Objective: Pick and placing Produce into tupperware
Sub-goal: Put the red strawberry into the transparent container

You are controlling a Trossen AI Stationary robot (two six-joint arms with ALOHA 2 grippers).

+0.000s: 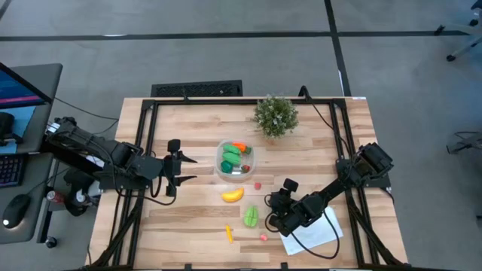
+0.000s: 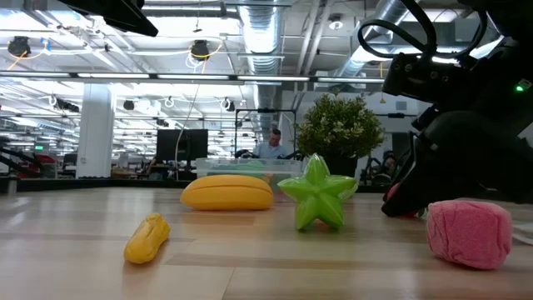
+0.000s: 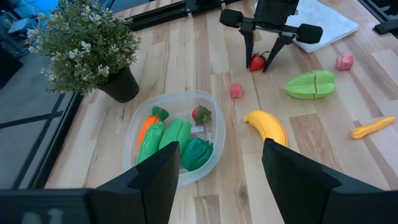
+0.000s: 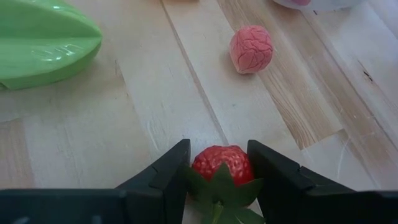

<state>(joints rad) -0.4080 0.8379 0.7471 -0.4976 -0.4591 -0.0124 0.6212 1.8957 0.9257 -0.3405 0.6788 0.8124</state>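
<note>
**At the front of the table: strawberry between the right fingers, container half filled**

On the left side of the table I hold the left gripper [image 1: 183, 168] high with its fingers apart and nothing between them, pointing at the tupperware [image 1: 235, 160]. I park it there so it stays clear of the working arm while its wrist camera gives me a look into the container. The tupperware sits mid-table, just in front of the potted plant [image 1: 276, 114], and already carries a carrot [image 3: 148, 126], several green pieces [image 3: 176, 133] and a small red berry [image 3: 201, 114].

In front of it, loose on the wood, lie the banana [image 1: 232, 196], the green star fruit [image 1: 251, 216], a small yellow-orange piece [image 1: 229, 234] and two pink berries [image 1: 257, 185], one near the container and one near the front edge.

Further right, the right gripper [image 1: 280, 203] is down at the table beside the white sheet [image 1: 316, 232], its fingers [image 4: 168, 171] closed on either side of a strawberry [image 4: 222, 163]. They look to be touching it, leafy cap toward the wrist; I judge the grip has already closed, the berry not yet lifted.
</note>
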